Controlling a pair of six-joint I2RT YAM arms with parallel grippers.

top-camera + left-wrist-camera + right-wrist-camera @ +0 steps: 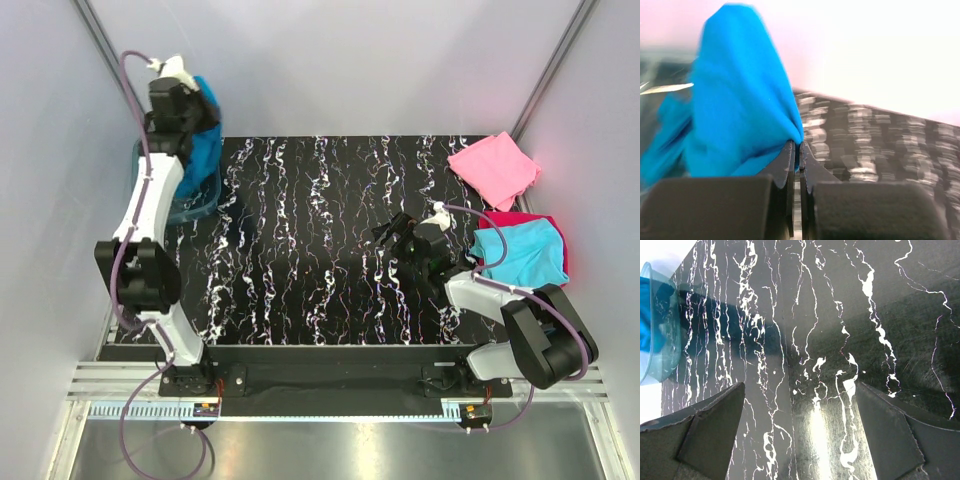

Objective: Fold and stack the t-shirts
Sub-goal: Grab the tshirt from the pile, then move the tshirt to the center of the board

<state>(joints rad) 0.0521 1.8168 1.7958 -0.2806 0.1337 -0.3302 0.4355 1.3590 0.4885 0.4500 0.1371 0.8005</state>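
Progress seems past the halfway mark, by my reckoning. Along the right edge of the overhead view three shirts already lie folded into squares. The pink t-shirt (493, 167) sits alone at the upper right. Just below it the cyan t-shirt (520, 250) lies on top of the magenta-red t-shirt (500, 218), whose edge shows along the top and right side. So a stack of two is made, and the pink one lies near it but apart.

The teal-blue t-shirt (205, 150) is the one not yet folded. My left gripper (799, 145) is clamped on a fold of it at the upper left of the overhead view, above the translucent blue tub (200, 205). In my left wrist view the jaws press together with the cloth caught at their tips, and the rest of the shirt (740, 115) bunches up on the left of the frame. Some of it may lie in the tub; I cannot tell how much.

My right gripper (395, 232) hovers over the right-centre of the black marbled table (300, 260). Its fingers are spread wide and hold nothing; only tabletop shows between them (800, 385).

What is left, as I judge it, is to carry the teal-blue shirt onto the table, spread it flat, fold it and set it on the stack. The pink one probably has to join the stack as well.
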